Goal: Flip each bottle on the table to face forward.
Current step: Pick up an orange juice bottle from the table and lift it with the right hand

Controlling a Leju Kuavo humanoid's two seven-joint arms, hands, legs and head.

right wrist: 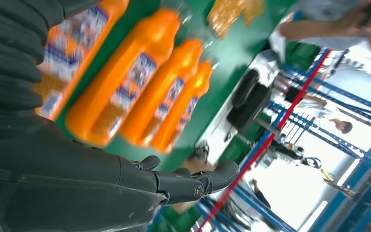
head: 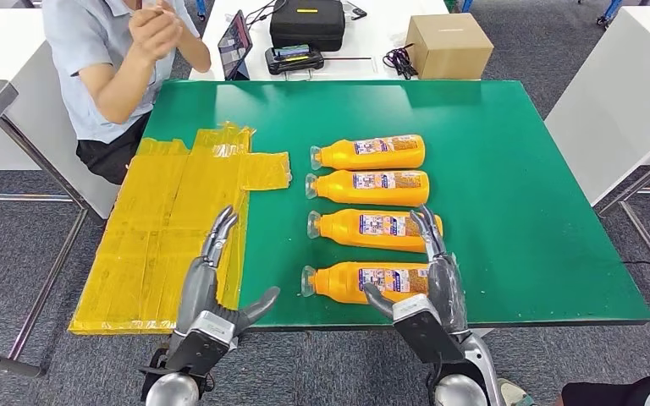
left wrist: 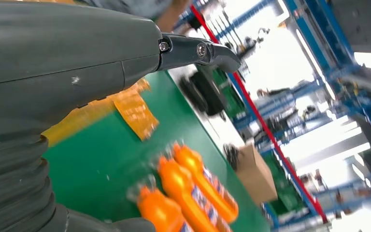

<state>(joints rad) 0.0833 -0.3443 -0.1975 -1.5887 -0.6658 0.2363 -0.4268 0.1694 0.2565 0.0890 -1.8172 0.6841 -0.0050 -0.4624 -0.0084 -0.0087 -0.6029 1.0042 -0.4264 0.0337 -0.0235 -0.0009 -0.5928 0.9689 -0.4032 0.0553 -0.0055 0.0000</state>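
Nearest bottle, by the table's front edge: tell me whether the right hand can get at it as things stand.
Probably yes. The right hand is open, holds nothing and hovers right over the base end of the nearest bottle; nothing lies between them, and the next bottle lies apart from it.

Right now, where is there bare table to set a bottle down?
Bare green table lies right of the four orange bottles, out to the right edge, and behind them toward the cardboard box. Left is crowded by yellow tape.
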